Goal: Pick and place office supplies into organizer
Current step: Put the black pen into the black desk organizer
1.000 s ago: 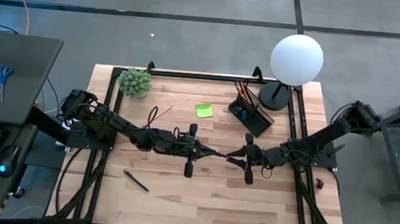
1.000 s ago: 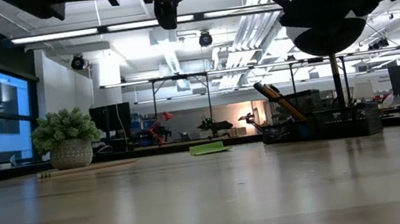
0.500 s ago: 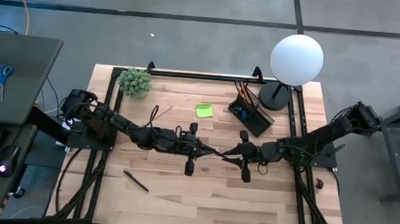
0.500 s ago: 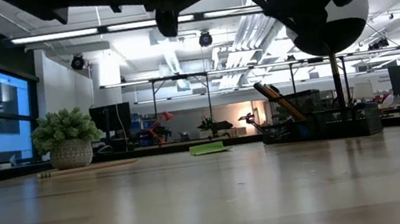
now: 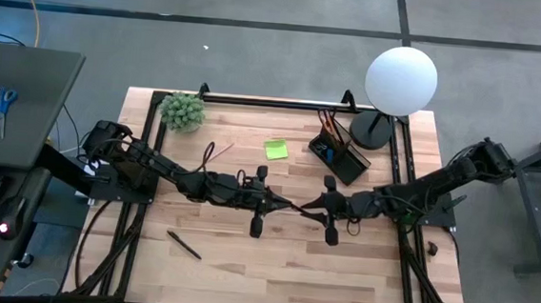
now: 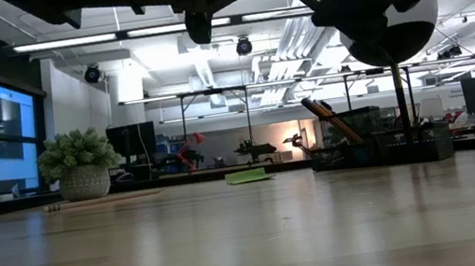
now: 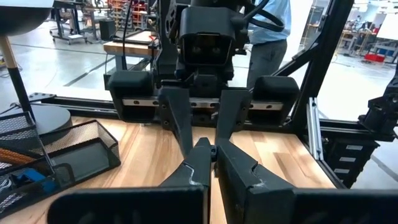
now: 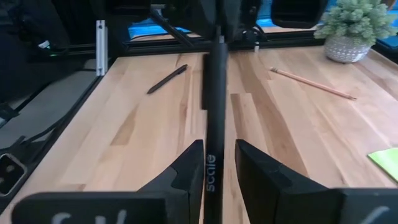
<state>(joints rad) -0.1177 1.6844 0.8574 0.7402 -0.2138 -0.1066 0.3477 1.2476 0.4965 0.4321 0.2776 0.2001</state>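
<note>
1. left gripper [image 5: 284,206] over the table's middle, fingers pressed together on one end of a black pen [image 8: 214,118].
2. right gripper [image 5: 307,208] facing it, tips almost touching, part open around the same pen's other end.
3. organizer [image 5: 340,153] far right, beside the lamp [image 5: 400,80].
4. green sticky pad [image 5: 275,149] far middle; another pen [image 5: 184,245] near left.

White "scale" lettering on black pen [image 8: 213,149] barrel

Left claw [image 5: 286,206]: your fingers are closed, pointing to 3 o'clock.
Right claw [image 5: 307,208]: part open around something, pointing to 9 o'clock.
</note>
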